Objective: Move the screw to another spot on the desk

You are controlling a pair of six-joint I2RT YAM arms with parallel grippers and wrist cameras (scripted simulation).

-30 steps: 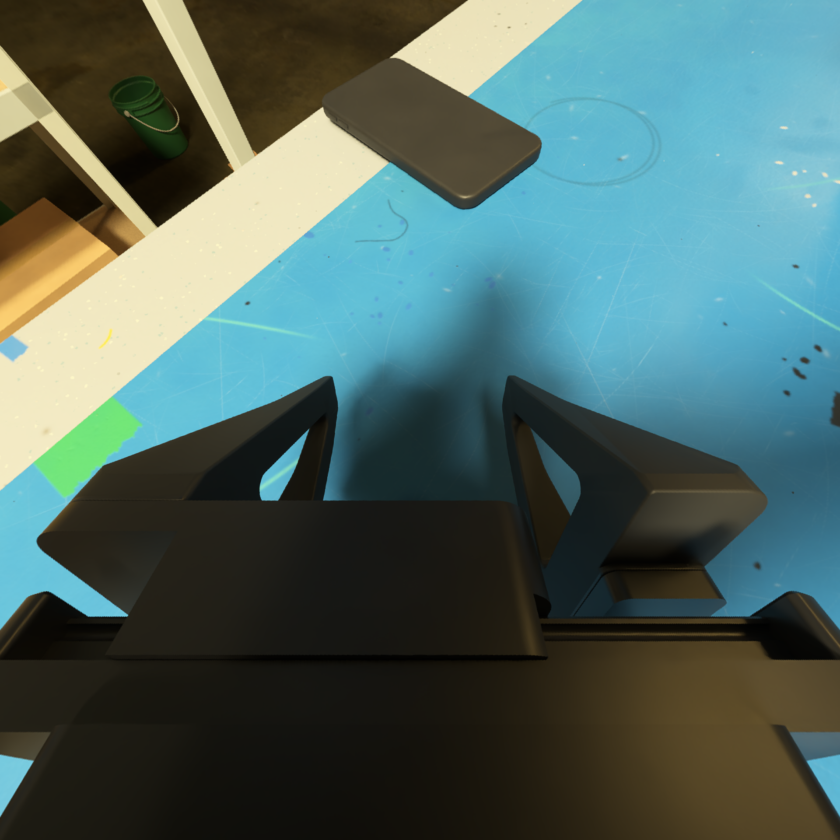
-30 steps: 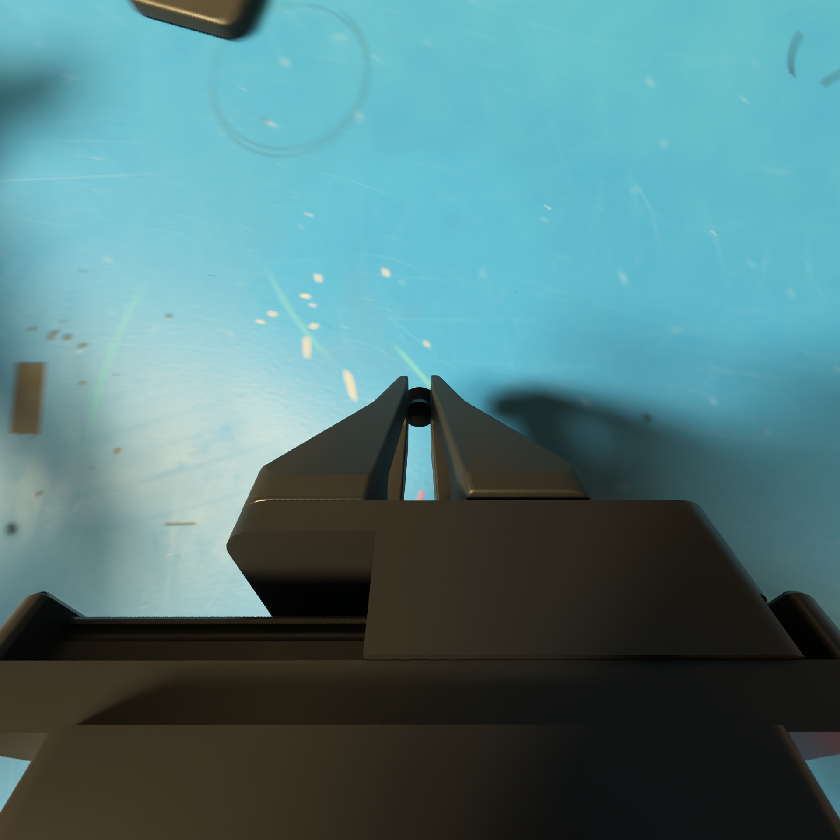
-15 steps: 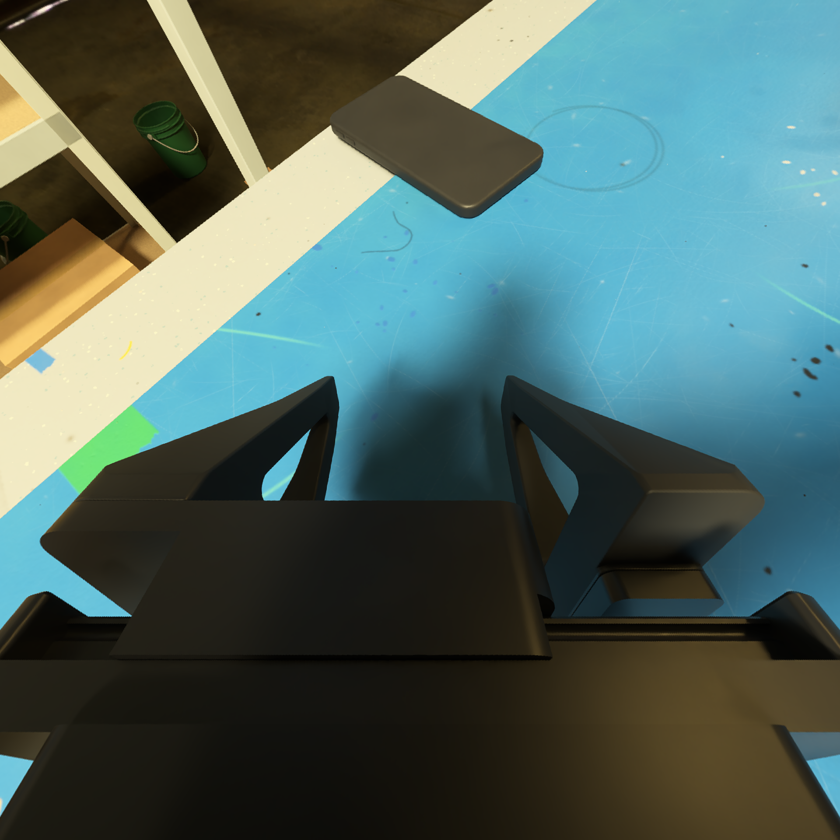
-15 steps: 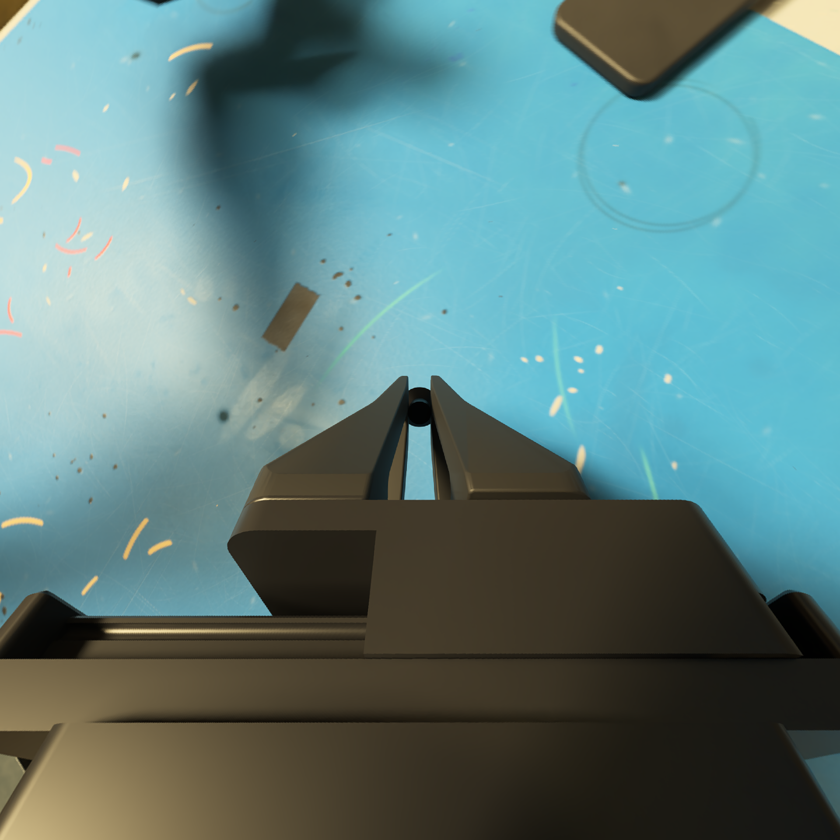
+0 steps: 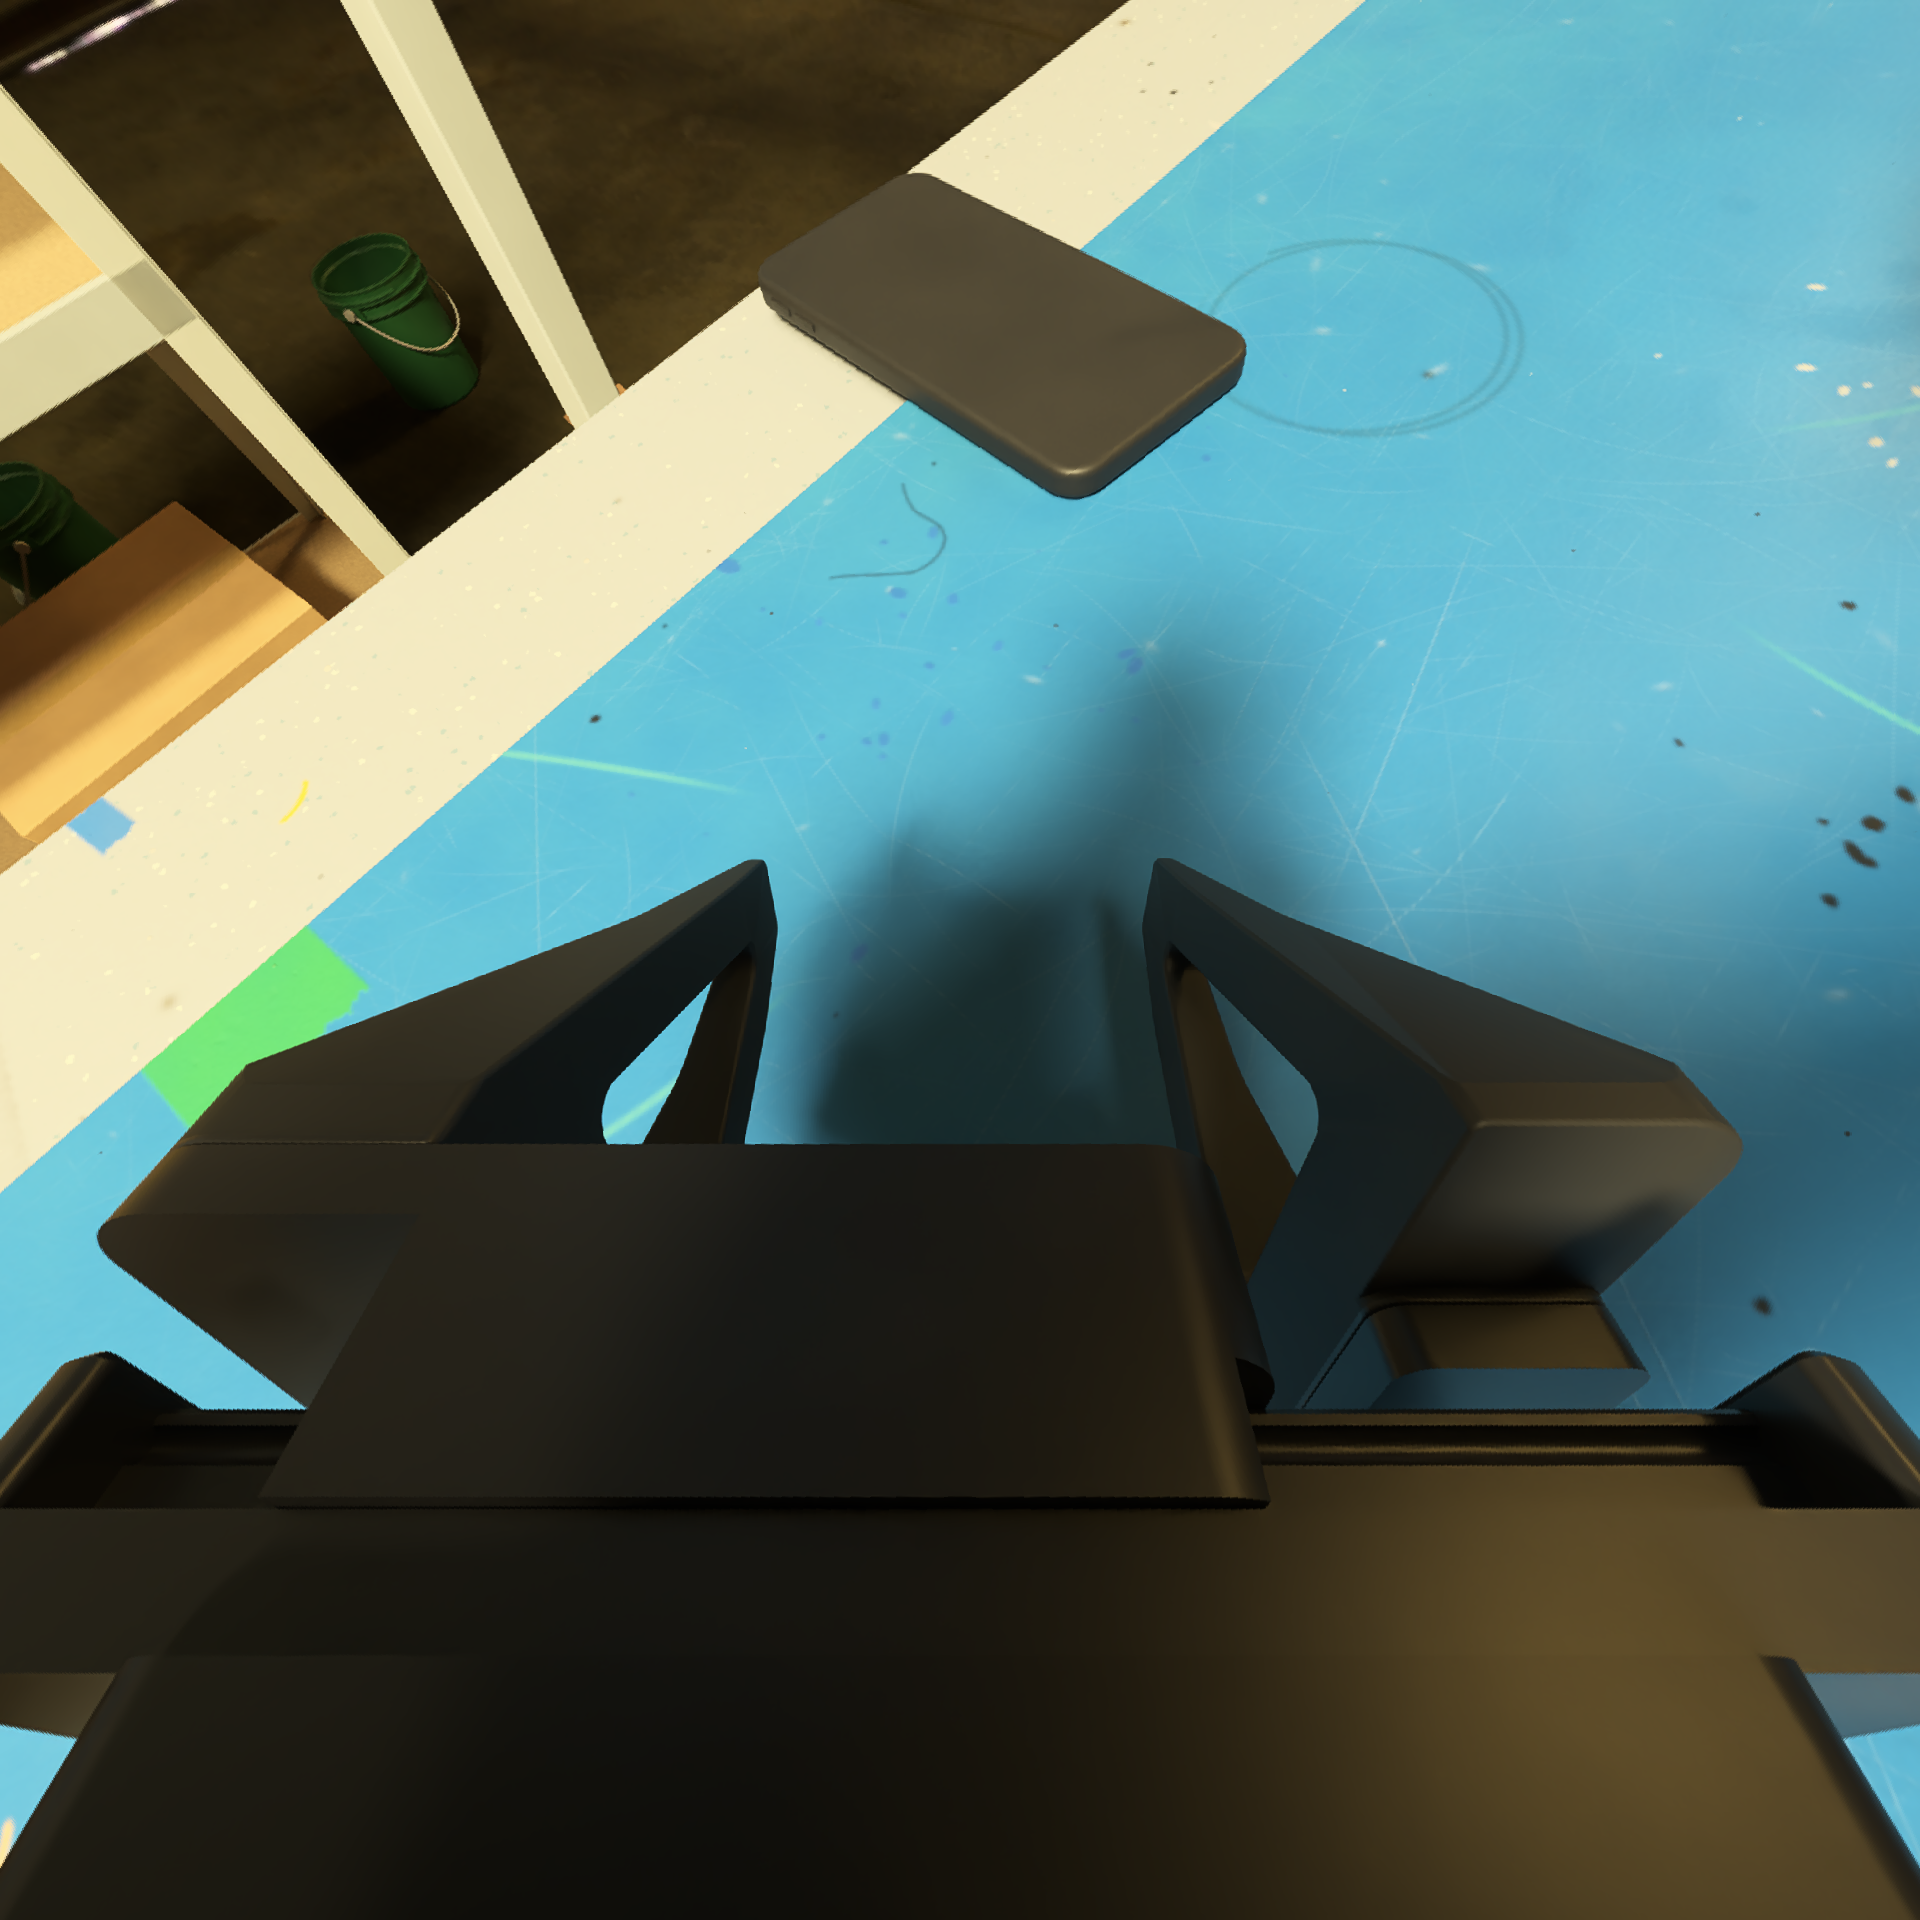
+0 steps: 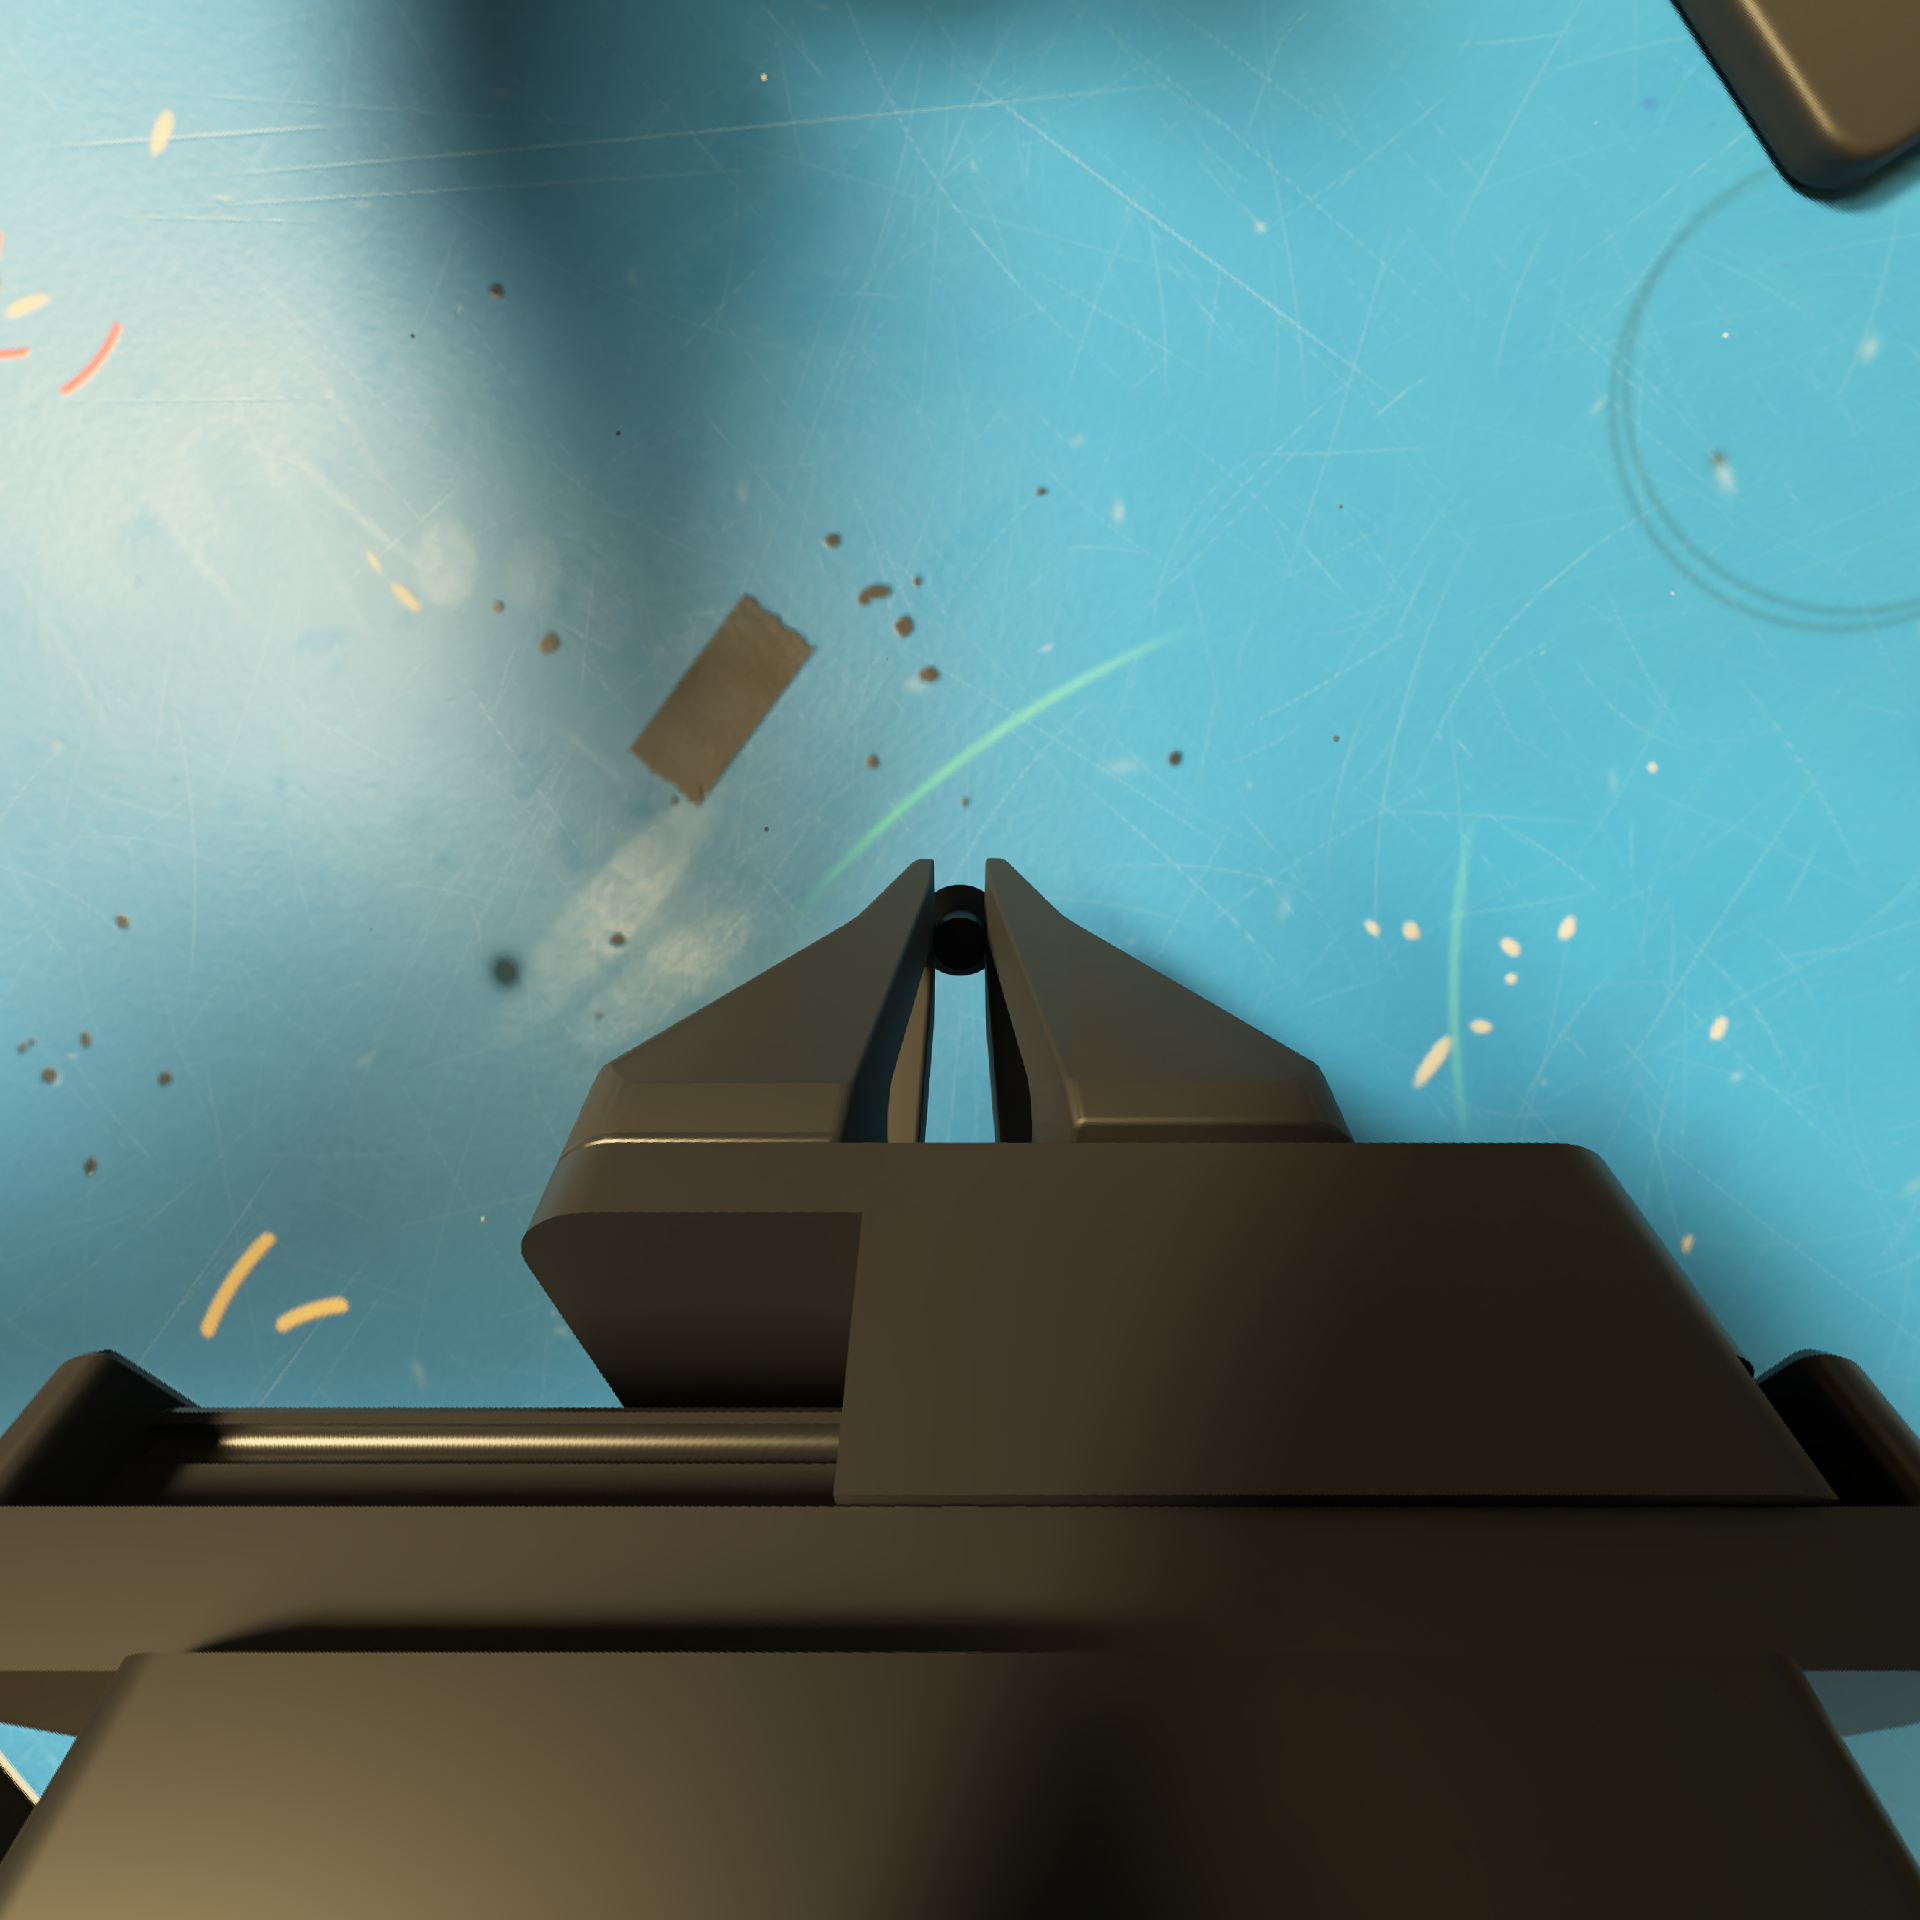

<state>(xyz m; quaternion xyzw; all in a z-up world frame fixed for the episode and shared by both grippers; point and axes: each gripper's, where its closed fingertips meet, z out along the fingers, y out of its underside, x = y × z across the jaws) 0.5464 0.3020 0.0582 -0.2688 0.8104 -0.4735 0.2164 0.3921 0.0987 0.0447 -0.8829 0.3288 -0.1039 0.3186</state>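
Right gripper (image 6: 959, 883), dark two-finger type, nearly closed on your small black round-headed screw (image 6: 958, 928), pinched at the very tips above the scratched blue desk mat (image 6: 1351, 623). Grip looks marginal: jolt it and the screw may slip or roll.

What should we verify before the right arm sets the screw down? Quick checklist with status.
1. Grip: right gripper shut on the screw, a small dark piece pinched at the fingertips. ok.
2. Drop zone: blue mat ahead is bare apart from flat marks and a brown tape patch. ok.
3. Dark phone-like slab: at the view's top right corner, apart from the gripper. ok.
4. Left gripper: open, empty, near the desk's cream edge strip. ok.
5. Height above the mat: cannot tell.
6. Screw orientation between the fingers: cannot tell.
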